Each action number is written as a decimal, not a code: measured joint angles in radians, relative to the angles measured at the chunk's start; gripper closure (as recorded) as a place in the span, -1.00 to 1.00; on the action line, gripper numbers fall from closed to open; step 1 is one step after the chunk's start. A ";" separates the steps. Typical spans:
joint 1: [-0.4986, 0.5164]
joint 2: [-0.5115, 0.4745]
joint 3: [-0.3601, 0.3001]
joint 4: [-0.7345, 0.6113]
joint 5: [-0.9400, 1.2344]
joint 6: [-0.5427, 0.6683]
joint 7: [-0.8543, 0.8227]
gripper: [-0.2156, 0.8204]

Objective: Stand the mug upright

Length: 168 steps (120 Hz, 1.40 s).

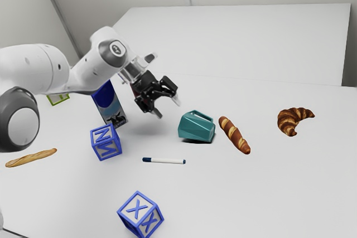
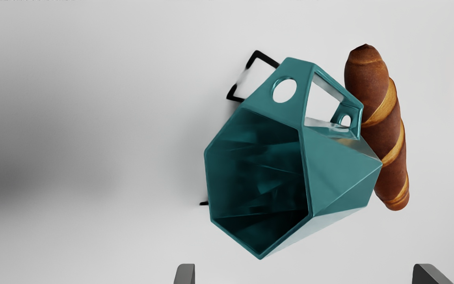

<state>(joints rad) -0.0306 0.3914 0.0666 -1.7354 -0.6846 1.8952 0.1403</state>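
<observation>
The black gripper [image 1: 167, 108] hangs above the table in the exterior view, just left of the teal mug [image 1: 195, 127] and apart from it. The mug lies on its side, its handle toward the top of that view. In the wrist view the hollow mouth of the mug [image 2: 341, 173] faces the camera, and its handle has holes through it. Both fingertips of the gripper [image 2: 304, 274] stand wide apart at the bottom edge, with nothing held between them.
A twisted bread roll [image 1: 234, 135] lies close beside the mug, with a croissant [image 1: 293, 120] farther right. A marker [image 1: 164, 160], two blue letter blocks [image 1: 106, 142], a blue carton [image 1: 109, 104] and a baguette [image 1: 31, 158] are also on the table [image 1: 240, 199].
</observation>
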 joint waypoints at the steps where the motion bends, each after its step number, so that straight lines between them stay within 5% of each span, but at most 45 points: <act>1: 0.000 0.001 0.000 0.000 -0.003 0.001 0.000 -0.58; 81: -0.020 0.103 -0.049 -0.010 -0.257 0.071 -0.007 -0.57; 108: -0.030 0.100 -0.052 0.000 -0.218 0.109 -0.024 0.45; 137: -0.035 0.097 -0.094 0.044 -0.160 0.139 -0.058 0.81; 168: -0.058 0.055 -0.103 0.049 -0.046 0.155 -0.100 0.89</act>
<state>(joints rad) -0.0882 0.4462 -0.0367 -1.6864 -0.7303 2.0501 0.0400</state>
